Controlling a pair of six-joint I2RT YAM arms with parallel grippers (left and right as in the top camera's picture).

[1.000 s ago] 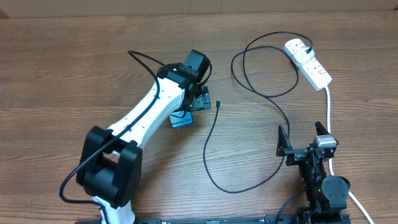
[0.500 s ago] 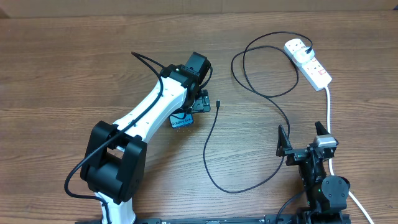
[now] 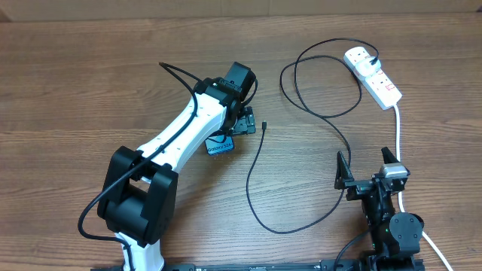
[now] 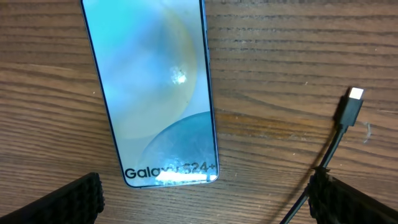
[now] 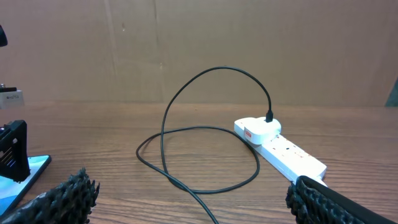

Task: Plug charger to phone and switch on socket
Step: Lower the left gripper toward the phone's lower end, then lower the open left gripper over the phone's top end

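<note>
Starting far left: seeing the left tool [image 4: 208,200] hanging low over the bench [image 3: 90,75], spread wide and gripping nothing. Right under it, spotting the phone [image 4: 152,93] lying flat, screen up and lit blue, with its text end sitting between the two fingers and touching neither.

Just right of the phone, noticing the connector tip [image 4: 352,106] of the charger [image 3: 256,173] lying loose on the wood. Near the phone but clearly apart from it, not plugged in. Following the thin black cable from there: curves toward the near edge, swings back up on the right, then makes a big loop further back.

Next over, near the front edge, seeing the right tool [image 3: 365,167] pointing up the bench, fingers wide apart, nothing in them, well apart from everything else.

Far right, toward the back: finding the socket [image 3: 373,75] lying at a diagonal, with the charger's white plug [image 3: 374,60] seated at its far end and the thick white cord [image 3: 397,128] running down past the right tool. Can't tell from here whether the red switches are on or off.
</note>
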